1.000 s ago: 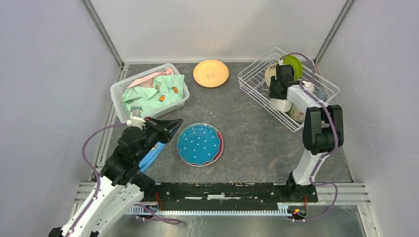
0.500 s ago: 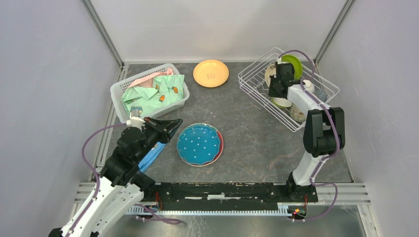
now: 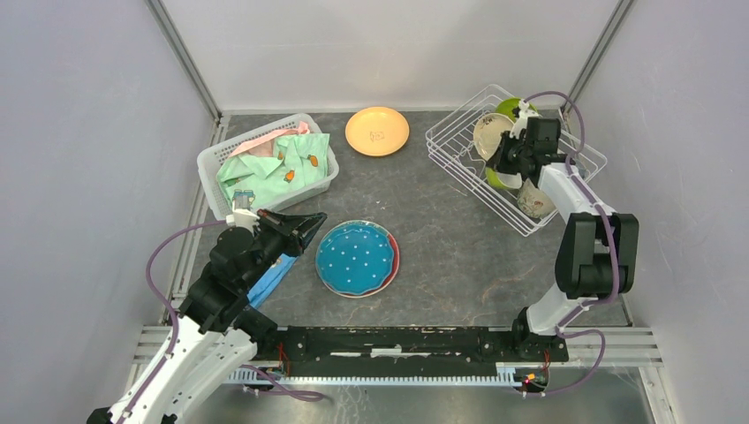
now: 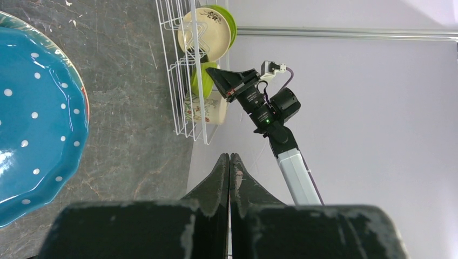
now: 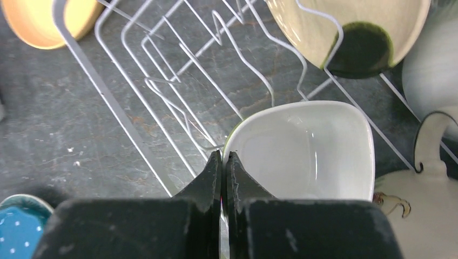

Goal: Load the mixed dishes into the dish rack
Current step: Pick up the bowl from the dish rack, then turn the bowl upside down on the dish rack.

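The dish rack stands at the back right and holds a cream plate, a lime-green plate, a white bowl and a beige mug. My right gripper hangs over the rack, shut, with the white bowl's rim pinched between its fingertips. On the table lie an orange plate and a blue white-dotted plate stacked on a red plate. My left gripper is shut and empty, hovering just left of the blue plate.
A white plastic basket of clothes stands at the back left. A folded blue cloth lies partly under the left arm. Side walls close in the table on the left and the right.
The right gripper has shut and its arm has swung to the right over the rack, with the white bowl gripped by its rim in the rack. The left arm has not moved.
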`<action>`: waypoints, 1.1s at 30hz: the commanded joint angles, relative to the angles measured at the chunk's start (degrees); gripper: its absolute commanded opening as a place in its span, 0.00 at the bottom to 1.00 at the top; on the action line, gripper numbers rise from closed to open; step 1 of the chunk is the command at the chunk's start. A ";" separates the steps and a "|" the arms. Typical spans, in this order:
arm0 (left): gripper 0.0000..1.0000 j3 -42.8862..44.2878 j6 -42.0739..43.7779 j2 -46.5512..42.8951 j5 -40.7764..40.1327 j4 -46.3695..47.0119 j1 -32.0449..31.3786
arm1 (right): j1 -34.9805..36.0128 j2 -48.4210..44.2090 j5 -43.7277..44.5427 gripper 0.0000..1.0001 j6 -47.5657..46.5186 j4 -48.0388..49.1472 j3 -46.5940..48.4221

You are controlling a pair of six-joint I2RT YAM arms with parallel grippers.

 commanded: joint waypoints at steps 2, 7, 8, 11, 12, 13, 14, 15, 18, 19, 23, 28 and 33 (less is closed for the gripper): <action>0.02 0.34 -1.21 0.67 -1.64 0.21 -0.26 | -1.42 -2.32 -14.80 0.00 1.67 10.25 -0.65; 0.02 0.36 -1.21 0.59 -2.20 0.07 -0.20 | -1.88 -2.19 -25.79 0.00 8.93 22.75 -2.87; 0.02 0.34 -1.21 0.67 -2.30 0.05 -0.18 | -1.86 -1.76 -27.88 0.00 10.73 25.12 -2.83; 0.02 0.32 -1.21 0.71 -2.46 0.07 -0.19 | -2.05 -0.65 -31.08 0.00 16.20 33.73 -3.80; 0.02 0.37 -1.21 0.71 -2.51 0.00 -0.18 | -2.11 0.06 -31.88 0.00 19.24 38.04 -4.32; 0.02 0.33 -1.21 0.67 -2.56 0.04 -0.18 | -2.14 0.89 -32.88 0.00 22.40 41.53 -4.68; 0.02 0.39 -1.21 0.68 -2.69 0.06 -0.22 | -2.13 1.92 -34.03 0.00 25.07 45.80 -4.97; 0.02 0.27 -1.21 0.55 -2.77 0.07 -0.18 | -2.17 3.04 -34.77 0.00 28.38 50.66 -5.53; 0.02 0.32 -1.21 0.66 -2.98 0.07 -0.21 | -2.58 7.50 -35.82 0.00 37.58 62.00 -7.47; 0.02 0.34 -1.21 0.67 -3.01 0.05 -0.23 | -2.73 8.83 -36.23 0.00 40.49 66.77 -8.35; 0.02 0.23 -1.21 0.64 -3.40 0.05 -0.19 | -4.06 13.19 -35.69 0.00 50.88 83.40 -12.90; 0.02 0.32 -1.21 1.25 -3.25 0.07 -0.18 | -5.58 14.76 -35.16 0.00 51.85 86.62 -15.95; 0.02 0.44 -1.21 1.79 -3.10 0.05 -0.14 | -7.90 14.13 -34.63 0.09 48.98 82.28 -17.58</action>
